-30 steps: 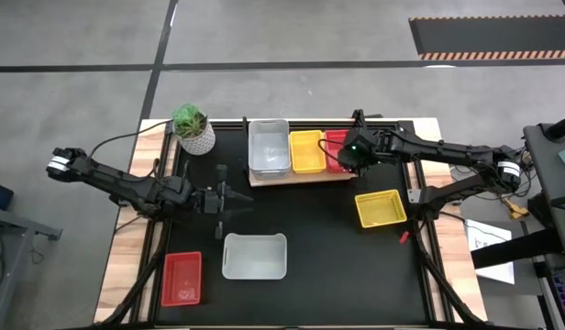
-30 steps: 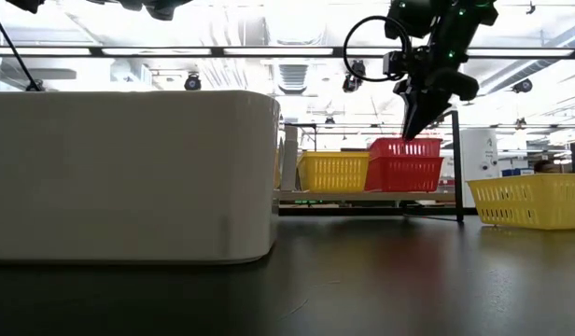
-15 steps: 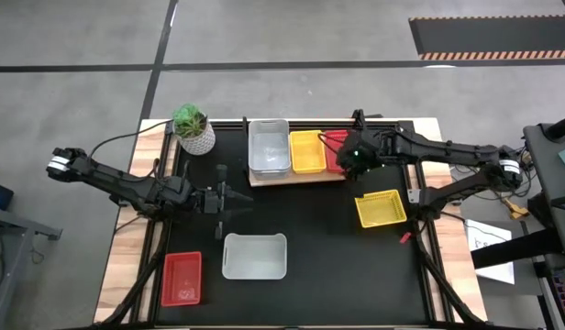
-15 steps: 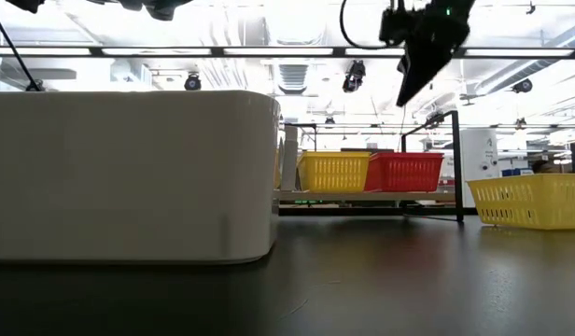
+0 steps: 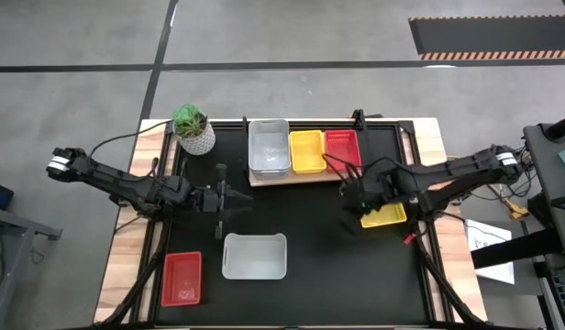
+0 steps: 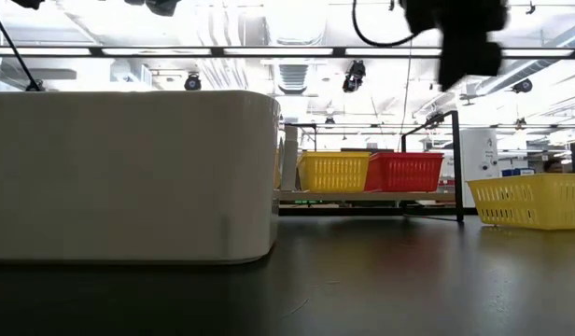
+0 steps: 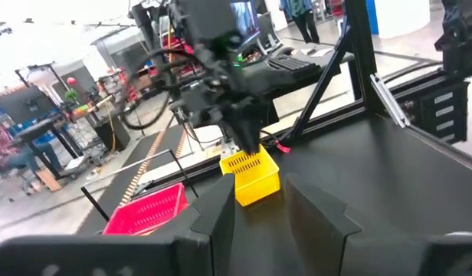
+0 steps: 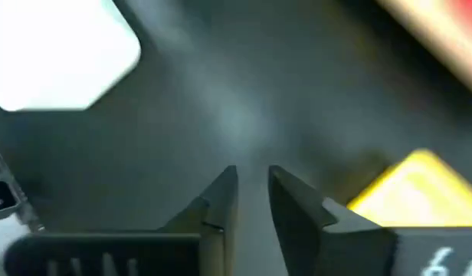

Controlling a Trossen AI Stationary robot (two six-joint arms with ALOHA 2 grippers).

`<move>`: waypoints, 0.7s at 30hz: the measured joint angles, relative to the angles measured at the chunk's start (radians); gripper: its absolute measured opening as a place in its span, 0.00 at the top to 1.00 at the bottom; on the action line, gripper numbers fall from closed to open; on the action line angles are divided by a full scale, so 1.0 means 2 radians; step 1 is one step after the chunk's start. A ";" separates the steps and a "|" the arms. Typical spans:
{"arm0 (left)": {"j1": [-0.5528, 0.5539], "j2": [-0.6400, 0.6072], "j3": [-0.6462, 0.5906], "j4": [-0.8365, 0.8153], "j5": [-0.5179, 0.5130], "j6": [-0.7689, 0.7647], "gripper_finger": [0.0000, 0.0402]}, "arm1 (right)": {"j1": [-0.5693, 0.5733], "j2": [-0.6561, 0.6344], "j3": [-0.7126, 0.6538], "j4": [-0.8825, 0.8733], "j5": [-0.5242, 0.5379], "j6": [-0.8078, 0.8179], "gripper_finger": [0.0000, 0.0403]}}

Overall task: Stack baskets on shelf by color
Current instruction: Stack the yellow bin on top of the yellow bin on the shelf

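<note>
Shelf (image 5: 296, 177) is loaded with a grey-white basket (image 5: 269, 147), a yellow basket (image 5: 307, 151) and a red basket (image 5: 342, 148), side by side. Right gripper (image 5: 358, 201) is held over the mat just beside the loose yellow basket (image 5: 384, 214); fingers (image 8: 221, 201) narrowly parted, nothing gripped. Left gripper (image 5: 229, 200) is parked mid-table, fingers apart, empty. Second grey-white basket (image 5: 255, 256) and second red basket (image 5: 182, 279) are seen on the mat's near side.
</note>
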State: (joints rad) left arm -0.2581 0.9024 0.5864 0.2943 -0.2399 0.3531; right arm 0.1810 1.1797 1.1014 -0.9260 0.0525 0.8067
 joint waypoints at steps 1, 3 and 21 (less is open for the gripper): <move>0.000 0.000 0.000 0.000 0.000 -0.003 0.75 | 0.010 0.000 -0.004 -0.008 0.000 0.034 0.82; 0.000 0.000 0.000 0.004 0.000 -0.003 0.75 | 0.024 0.000 -0.014 -0.033 0.002 0.110 0.77; 0.000 0.001 -0.001 0.018 0.000 -0.001 0.75 | 0.035 0.123 -0.023 -0.081 0.000 0.220 0.60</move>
State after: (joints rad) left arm -0.2573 0.9048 0.5846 0.3296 -0.2401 0.3508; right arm 0.2504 1.4262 1.0550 -1.0874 0.0532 1.2469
